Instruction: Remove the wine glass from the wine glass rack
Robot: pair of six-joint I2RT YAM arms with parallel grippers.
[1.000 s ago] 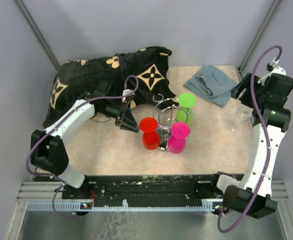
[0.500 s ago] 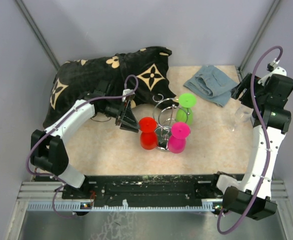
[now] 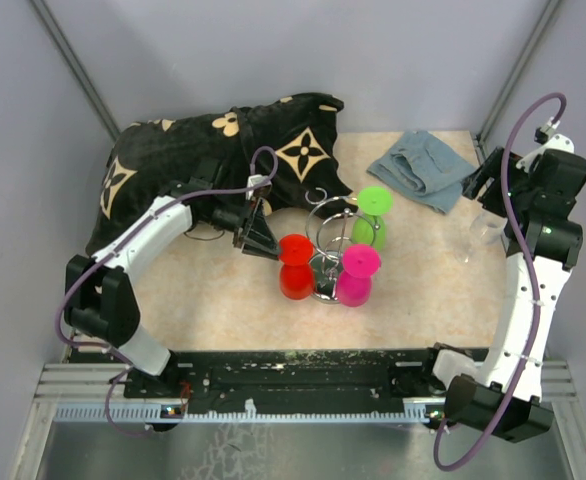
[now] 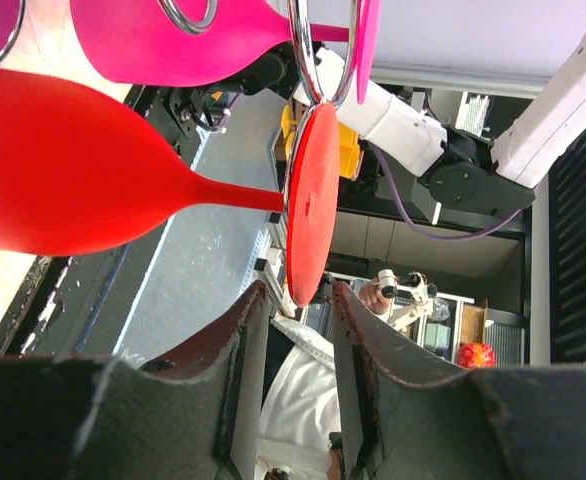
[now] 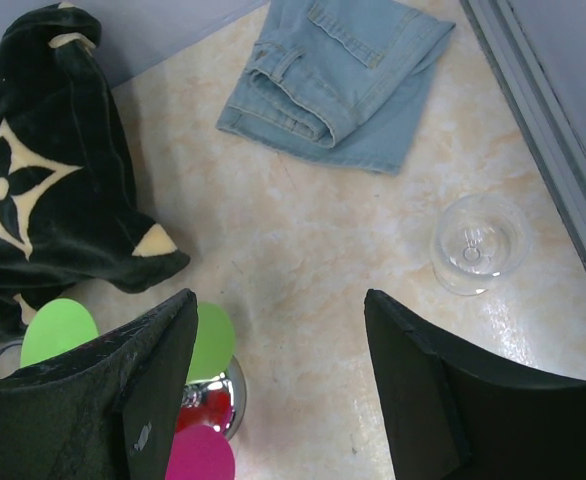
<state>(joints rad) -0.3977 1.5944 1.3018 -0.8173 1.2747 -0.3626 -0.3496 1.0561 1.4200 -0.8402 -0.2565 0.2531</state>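
Red glass hangs bowl-down on the rack, stem upright, just right of the left claw. Its foot meets the mouth of that claw's parted, empty jaws edge-on. The right claw, released, hovers well apart; the left is nearer.

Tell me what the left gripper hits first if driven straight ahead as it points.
The round foot of the red wine glass, hanging edge-on from the wine glass rack, its rim roughly level with the left gripper's fingers. Depth is unclear; contact could be immediate.
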